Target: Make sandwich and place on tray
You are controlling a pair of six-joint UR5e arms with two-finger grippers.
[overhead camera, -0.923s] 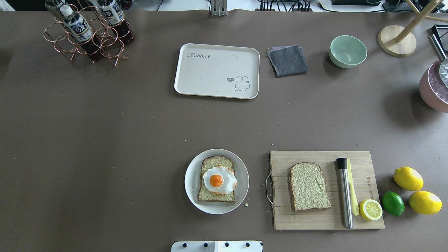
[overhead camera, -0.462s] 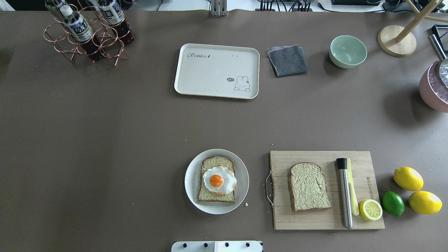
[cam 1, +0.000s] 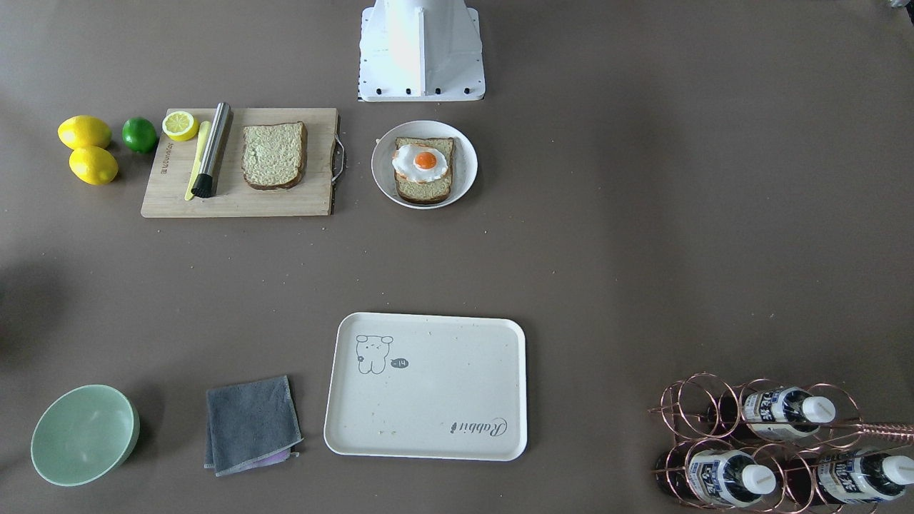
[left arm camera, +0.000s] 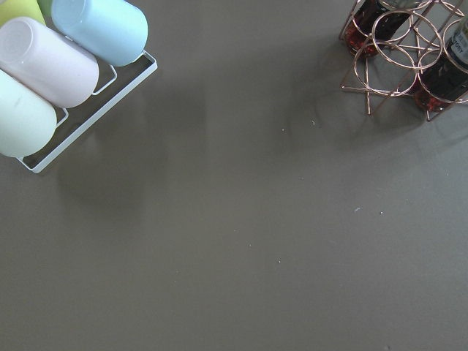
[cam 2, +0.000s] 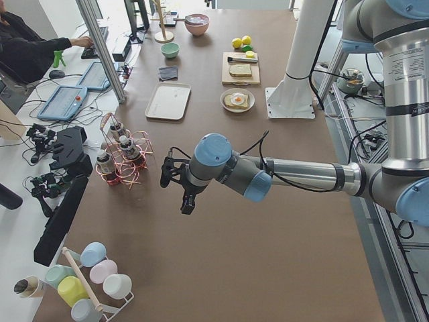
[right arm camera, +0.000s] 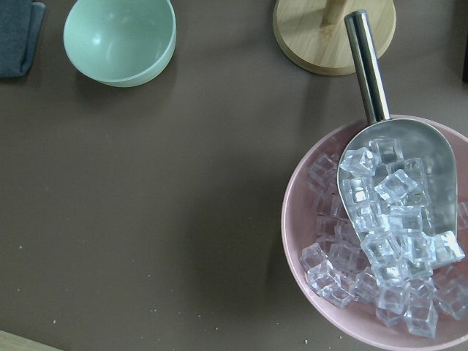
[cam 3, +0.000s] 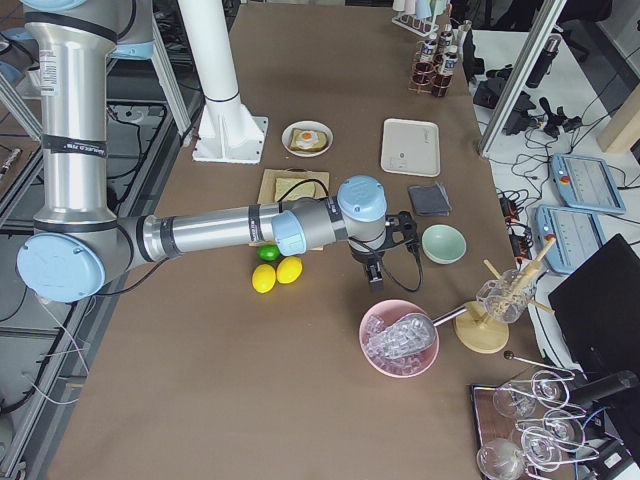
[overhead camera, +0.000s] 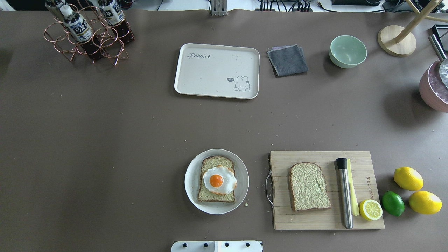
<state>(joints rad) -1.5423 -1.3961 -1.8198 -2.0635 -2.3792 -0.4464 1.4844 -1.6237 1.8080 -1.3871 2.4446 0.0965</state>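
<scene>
One brown bread slice topped with a fried egg lies on a round white plate, also seen in the front-facing view. A second bare slice lies on the wooden cutting board. The cream tray sits empty at the table's far middle. My left gripper hangs over the table's left end near the bottle rack. My right gripper hangs over the right end between the green bowl and the ice bowl. Both show only in side views, and both are open.
A copper rack of bottles stands far left. A grey cloth, green bowl and pink bowl of ice lie far right. A steel cylinder, lemon half, lemons and a lime are by the board.
</scene>
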